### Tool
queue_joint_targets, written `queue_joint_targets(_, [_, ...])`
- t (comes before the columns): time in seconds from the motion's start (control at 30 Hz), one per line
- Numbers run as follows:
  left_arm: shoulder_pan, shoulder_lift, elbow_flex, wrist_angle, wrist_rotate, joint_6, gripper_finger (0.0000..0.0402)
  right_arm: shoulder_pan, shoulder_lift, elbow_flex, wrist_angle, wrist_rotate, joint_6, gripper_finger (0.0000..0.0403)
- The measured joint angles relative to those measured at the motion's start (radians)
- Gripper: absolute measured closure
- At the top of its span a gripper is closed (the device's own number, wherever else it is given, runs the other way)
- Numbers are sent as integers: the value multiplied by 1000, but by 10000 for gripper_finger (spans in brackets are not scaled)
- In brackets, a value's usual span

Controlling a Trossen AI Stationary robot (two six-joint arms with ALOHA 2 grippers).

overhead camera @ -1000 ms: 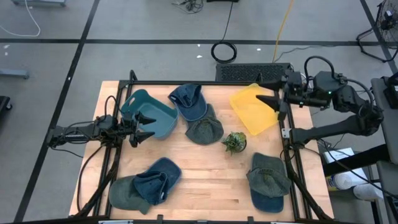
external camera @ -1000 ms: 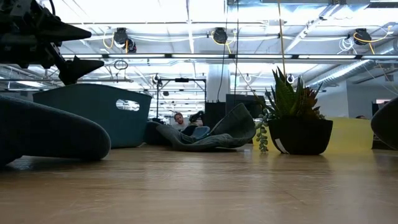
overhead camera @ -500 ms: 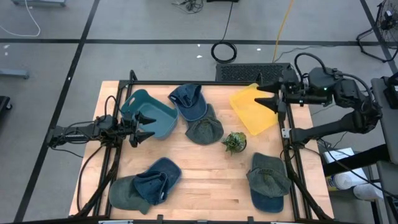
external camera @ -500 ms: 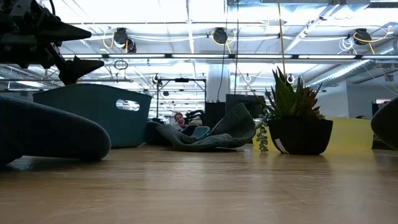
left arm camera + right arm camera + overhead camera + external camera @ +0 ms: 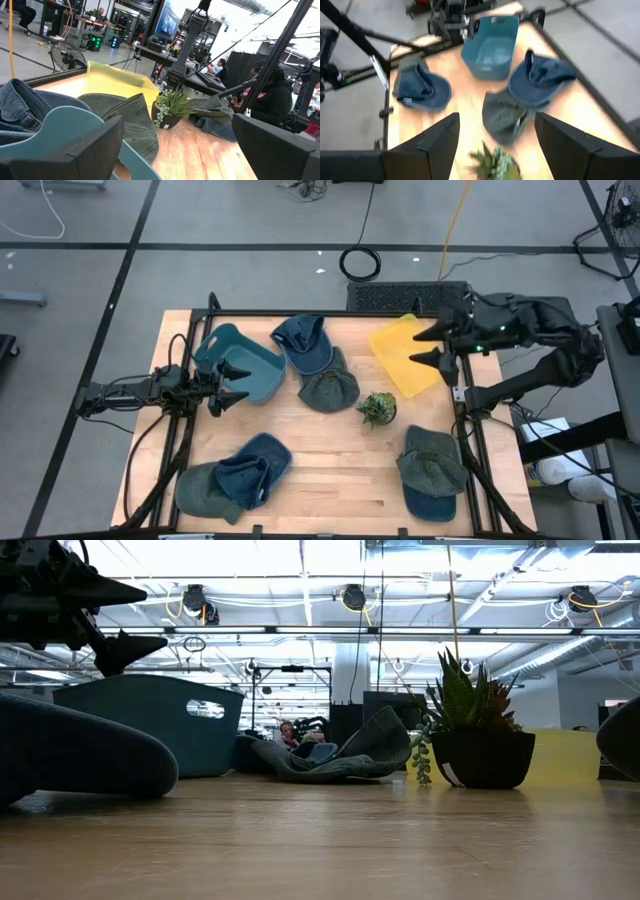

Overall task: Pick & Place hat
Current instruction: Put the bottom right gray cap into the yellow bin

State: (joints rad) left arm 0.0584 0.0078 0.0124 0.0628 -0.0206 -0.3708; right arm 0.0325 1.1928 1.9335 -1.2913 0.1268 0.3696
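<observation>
Several hats lie about our table [image 5: 330, 455], and neither of our grippers has one. On the high view, a blue hat [image 5: 303, 342] sits near 12 o'clock with a green hat [image 5: 328, 388] touching it just below, near the centre. A green and blue pair [image 5: 232, 480] is heaped at 7 o'clock, and another green and blue pair [image 5: 432, 470] lies at 4 o'clock. Our teal bin [image 5: 240, 365] stands at 10 o'clock and our yellow bin [image 5: 407, 355] at 2 o'clock.

Our right gripper [image 5: 432, 345] hovers over the right edge of the yellow bin with its fingers part open and nothing between them. Our left gripper [image 5: 234, 385] hangs at 9 o'clock just beside the teal bin, spread and likewise empty.

We judge the potted plant [image 5: 377, 409] to be our chief hazard. It stands between the yellow bin and the centre hats, so a low sweep of the right arm toward them could knock it over. The blue hat overlaps the green one, so a pinch near the seam may drag both. The heaped pairs carry the same risk of a double pick. Soft fabric may also slip from a shallow pinch, or our fingers may press into the wood if we descend too far. The left gripper sits so close to the teal bin that a careless move could shove it
</observation>
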Motion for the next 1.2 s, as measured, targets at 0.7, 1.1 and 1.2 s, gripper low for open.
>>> queue_joint_targets(0.7, [0,0,0,0,0,0,23,314,85,1,-197,-173,334,154])
queue_joint_targets(1.1, [0,0,0,0,0,0,23,407,144,-16,-282,-271,331,154])
queue_joint_targets(1.2, [0,0,0,0,0,0,23,441,157,-16,-280,-260,327,155])
